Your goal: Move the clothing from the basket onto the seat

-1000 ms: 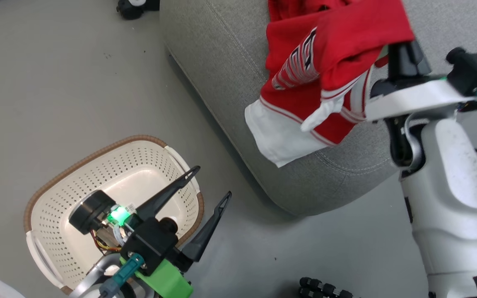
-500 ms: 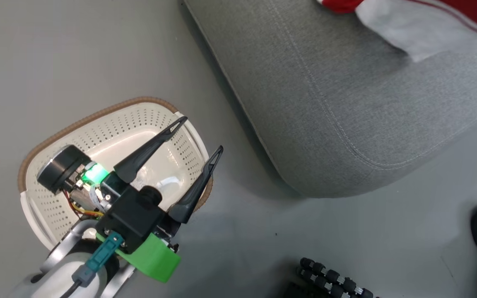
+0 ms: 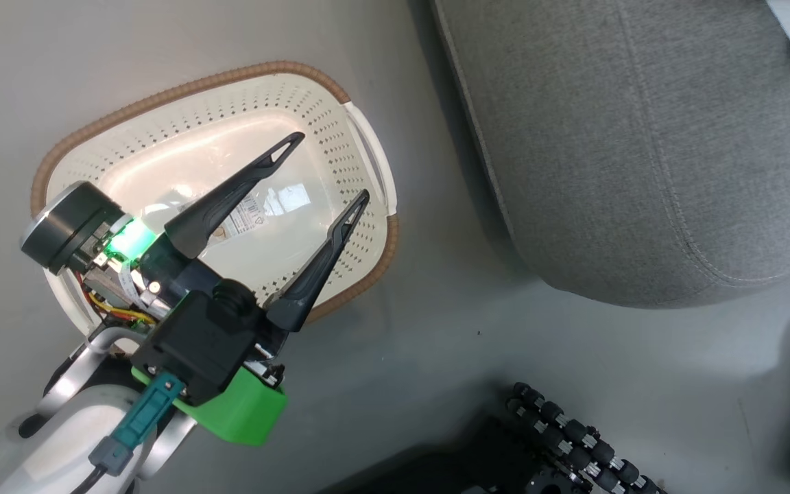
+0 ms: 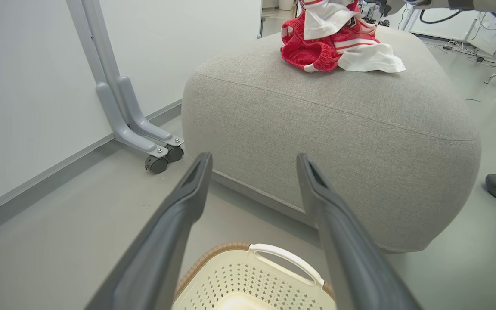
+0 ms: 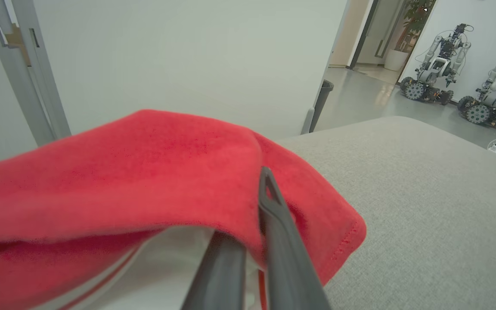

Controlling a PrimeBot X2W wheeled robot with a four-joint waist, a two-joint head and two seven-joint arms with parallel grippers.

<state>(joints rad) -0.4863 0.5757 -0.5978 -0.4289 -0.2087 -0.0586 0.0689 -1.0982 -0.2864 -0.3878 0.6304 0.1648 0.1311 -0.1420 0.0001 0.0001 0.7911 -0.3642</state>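
Right gripper [image 5: 251,206]: clamped on red garment [image 5: 144,163] over seat [image 5: 424,206]
Left gripper [image 3: 330,166]: wide, empty
Release: low, clear of seat edge

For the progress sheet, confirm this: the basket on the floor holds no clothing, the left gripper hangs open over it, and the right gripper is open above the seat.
Not quite: the right gripper is shut on the clothing above the seat, as the right wrist view shows. The rest stands: the basket holds no clothing and the left gripper hangs open over it.
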